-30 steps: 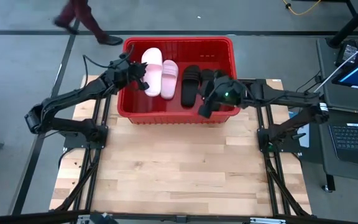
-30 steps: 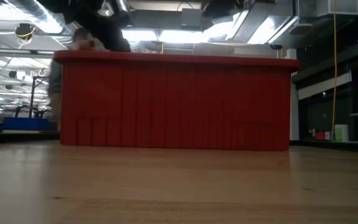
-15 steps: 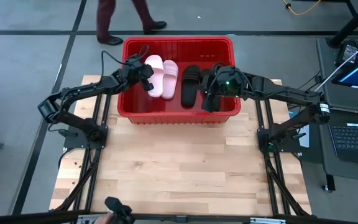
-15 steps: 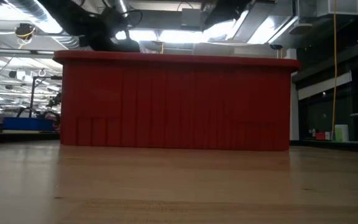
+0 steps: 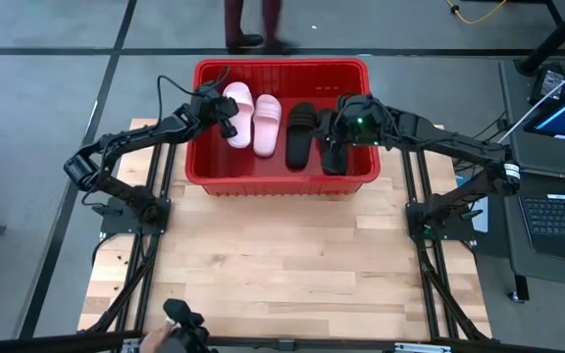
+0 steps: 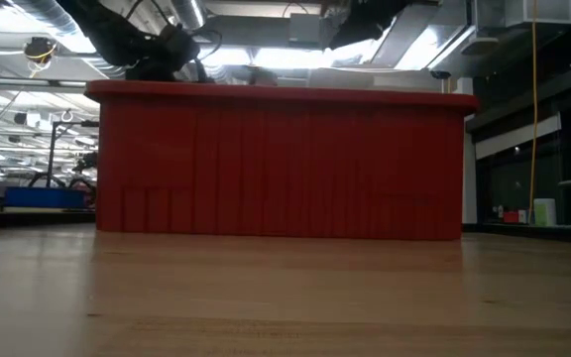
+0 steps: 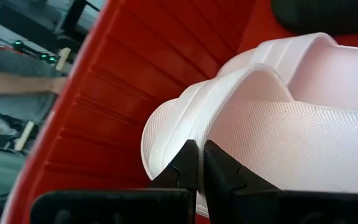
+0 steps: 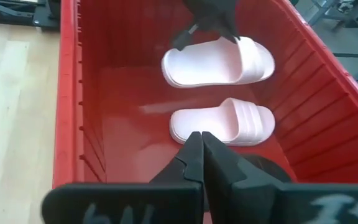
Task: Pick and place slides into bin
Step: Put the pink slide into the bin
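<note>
The red bin (image 5: 208, 167) stands at the table's far side. Inside it lie a pale pink slide (image 5: 268, 125) and a black slide (image 5: 300, 134), soles on the floor. My left gripper (image 7: 197, 163) reaches in over the bin's left wall and is shut on a second pink slide (image 5: 237, 111). My right gripper (image 8: 201, 149) is over the bin's right part, shut on nothing, above a second black slide (image 5: 333, 149) that lies in the bin. In the low view only the bin's near wall (image 6: 281, 164) and the arms above its rim show. My left gripper pinches the edge of the pink slide's ribbed strap between its two fingers, coming slanting down from the table's left. The slide lies about level, low in the bin; whether it touches the floor I cannot tell. My right gripper is empty above the black slide (image 8: 261, 177), slanting down. The slide lies below it on the bin's floor, near its right wall.
Bare wooden table (image 5: 282, 265) spreads out on the near side of the bin. A person's legs (image 5: 253, 25) stand on the floor behind the bin. A laptop (image 5: 562, 221) sits to the right, off the table.
My right gripper has carried the black slide from over the bin's near wall toward the far edge, and it now lies released on the bin's floor. My left gripper has sunk lower into the bin with the pink slide. The person behind the table has walked to the right.
</note>
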